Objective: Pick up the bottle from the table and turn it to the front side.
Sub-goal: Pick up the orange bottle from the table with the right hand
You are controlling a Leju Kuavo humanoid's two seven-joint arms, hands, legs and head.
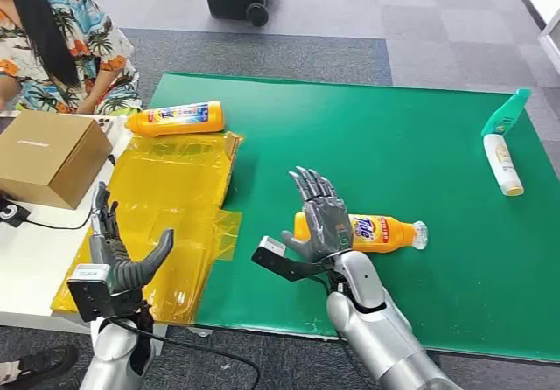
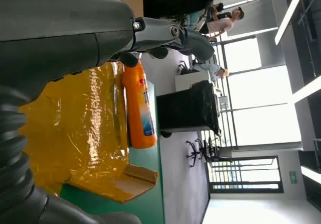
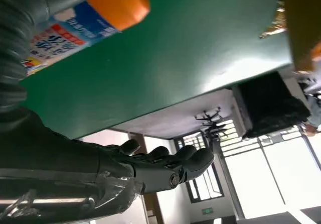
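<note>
While the right hand (image 1: 321, 218) is held upright with its fingers spread and nothing in it, the orange bottle (image 1: 380, 231) lies on its side on the green mat (image 1: 396, 145) just behind that hand, its clear cap pointing away to the robot's right. In the right wrist view the bottle's labelled body (image 3: 71, 28) is seen close against the thumb, though contact cannot be confirmed. The step in hand is judged to be the reach before the grasp. It would be done well if the palm were lowered over the middle of the body — not the tapering neck — and the fingers closed across the width, so that the round bottle is not rolled away. Once lifted, it should be turned about its long axis until the front label faces up, then set down gently.

The left hand (image 1: 119, 254) is held low over the yellow plastic sheet (image 1: 178, 206), fingers apart and empty. A second orange bottle (image 1: 177, 118) lies at the sheet's far edge, and a white bottle (image 1: 502, 163) with a green one (image 1: 507, 112) lies near the mat's far right corner. All are capped — their fill cannot be judged. A cardboard box (image 1: 49, 156) stands closed on the white table, its contents hidden.
</note>
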